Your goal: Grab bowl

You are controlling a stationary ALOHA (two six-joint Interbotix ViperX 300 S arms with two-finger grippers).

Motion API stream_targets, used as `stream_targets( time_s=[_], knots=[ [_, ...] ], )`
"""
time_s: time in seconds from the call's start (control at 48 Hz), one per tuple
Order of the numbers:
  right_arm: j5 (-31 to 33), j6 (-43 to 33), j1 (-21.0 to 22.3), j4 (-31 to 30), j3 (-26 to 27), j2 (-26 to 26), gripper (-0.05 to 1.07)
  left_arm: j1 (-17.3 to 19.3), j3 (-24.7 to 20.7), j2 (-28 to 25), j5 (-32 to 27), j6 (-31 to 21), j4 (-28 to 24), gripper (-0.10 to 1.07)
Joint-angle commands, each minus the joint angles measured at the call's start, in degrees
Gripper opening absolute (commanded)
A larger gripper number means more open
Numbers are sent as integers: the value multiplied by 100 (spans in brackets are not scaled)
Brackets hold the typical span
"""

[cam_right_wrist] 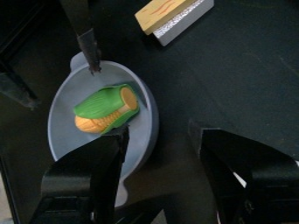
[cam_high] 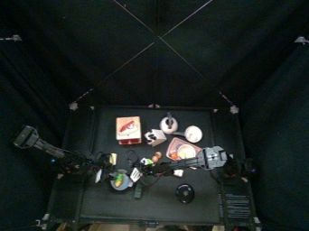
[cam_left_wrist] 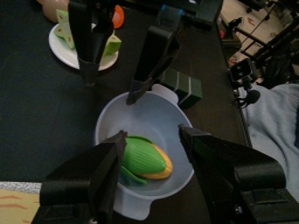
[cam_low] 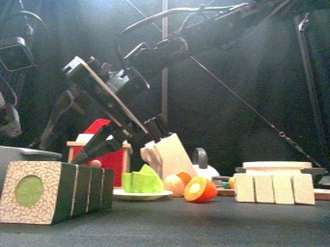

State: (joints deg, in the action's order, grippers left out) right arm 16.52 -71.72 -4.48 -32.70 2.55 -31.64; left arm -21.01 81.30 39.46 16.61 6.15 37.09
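Observation:
The bowl (cam_left_wrist: 149, 114) is pale blue-grey and holds a green and orange toy food (cam_left_wrist: 145, 158). It sits near the table's front left in the top view (cam_high: 121, 181). My left gripper (cam_left_wrist: 152, 133) is open, low over the bowl. My right gripper (cam_right_wrist: 163, 138) is open too. In its own view the bowl (cam_right_wrist: 100, 122) lies at one jaw, with the rim near the gap. In the left wrist view the right arm's fingertips (cam_left_wrist: 138, 92) reach the bowl's far rim.
A white plate (cam_low: 142, 194) of green pieces, an orange fruit (cam_low: 196, 189) and a patterned block (cam_low: 52, 193) stand close by. Wooden blocks (cam_low: 271, 186) stand to the right. A red box (cam_high: 126, 128) lies at the back and a black round thing (cam_high: 183, 191) near the front.

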Motion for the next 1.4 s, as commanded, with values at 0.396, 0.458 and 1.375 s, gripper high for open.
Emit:
stream_targets(
  time_s=[0.396,0.458,1.375],
  knots=[
    [703,9,-114,9,562,-97,68,62,-114,0,53,0,-18,88],
    [817,18,-123,18,598,-97,62,62,-114,0,44,9,-18,88],
    [1354,18,-185,-35,624,519,42,62,-123,0,44,9,-26,88]
  ],
)
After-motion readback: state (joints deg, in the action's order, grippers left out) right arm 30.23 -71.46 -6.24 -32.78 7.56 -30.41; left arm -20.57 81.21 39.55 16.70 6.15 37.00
